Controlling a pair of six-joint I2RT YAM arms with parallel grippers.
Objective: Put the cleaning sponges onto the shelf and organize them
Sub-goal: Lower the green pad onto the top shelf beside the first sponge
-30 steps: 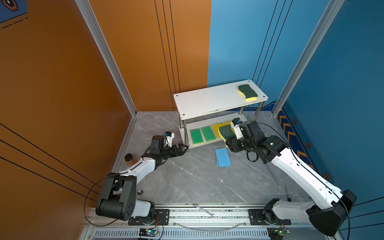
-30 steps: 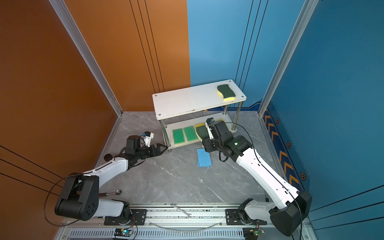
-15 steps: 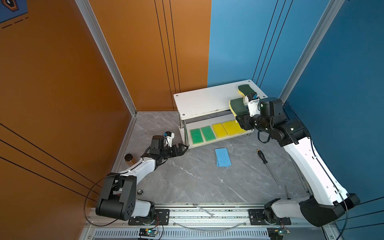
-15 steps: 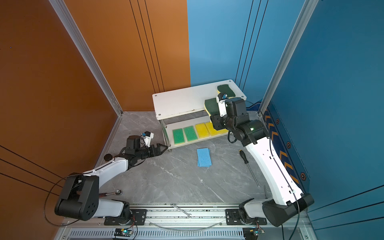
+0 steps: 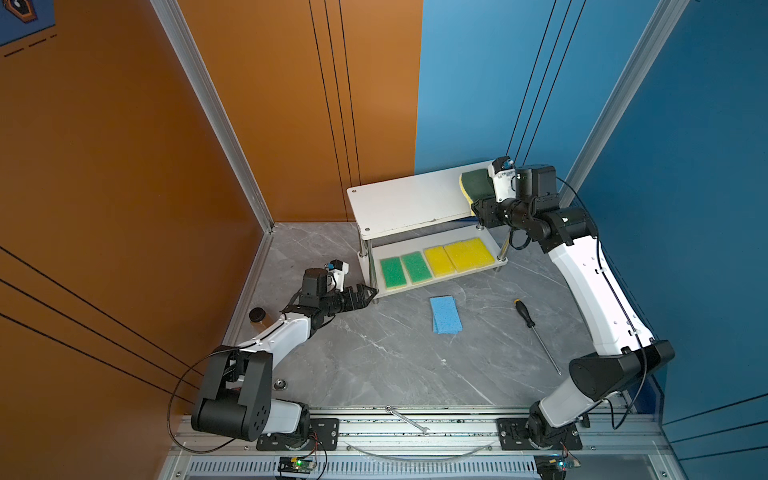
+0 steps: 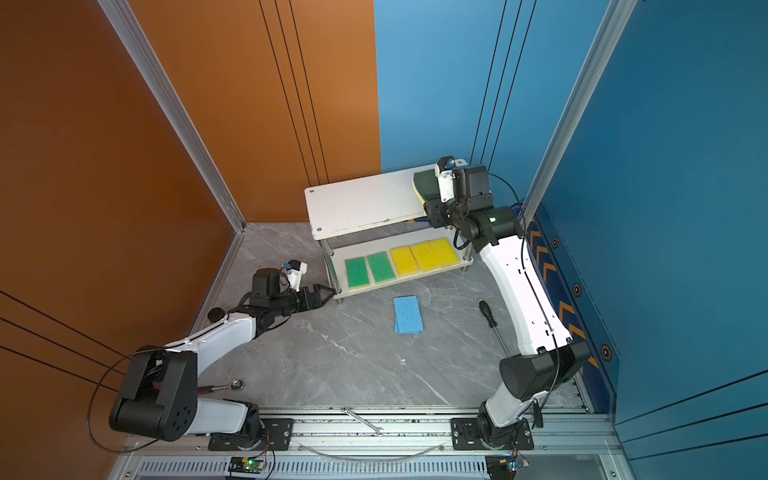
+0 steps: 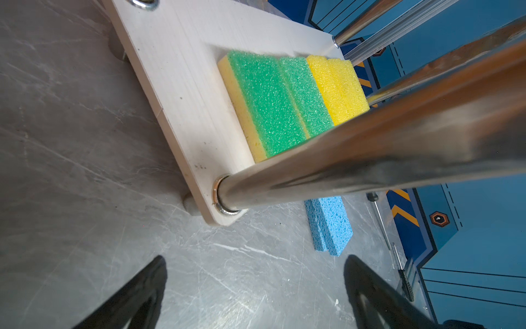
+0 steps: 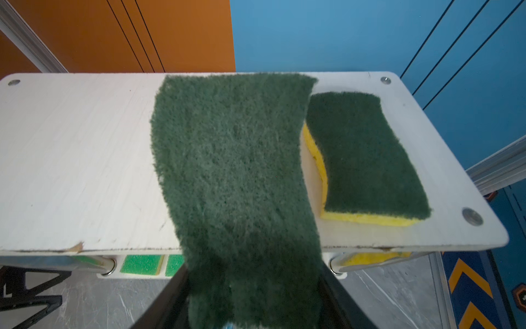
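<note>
The shelf (image 5: 399,203) stands at the back of the floor. My right gripper (image 5: 478,203) is shut on a wavy dark-green-topped sponge (image 8: 233,159) and holds it over the right part of the top board (image 8: 71,156). A second dark-green-topped sponge (image 8: 364,153) lies just beside it at the board's right end. On the lower board (image 7: 176,71) lie two bright green sponges (image 5: 405,270) and yellow sponges (image 5: 457,255) in a row. A light blue sponge (image 5: 445,314) lies on the floor in front. My left gripper (image 5: 368,293) is open and empty, low by the shelf's front left post (image 7: 370,159).
A screwdriver (image 5: 524,313) lies on the floor right of the blue sponge, under my right arm. A wrench (image 5: 409,419) rests on the front rail. A small black cap (image 5: 257,313) sits by the left wall. The blue wall stands close behind the shelf.
My right gripper has carried the dark-green sponge from in front of the lower board up to the top board's right part. The left arm has not moved.
</note>
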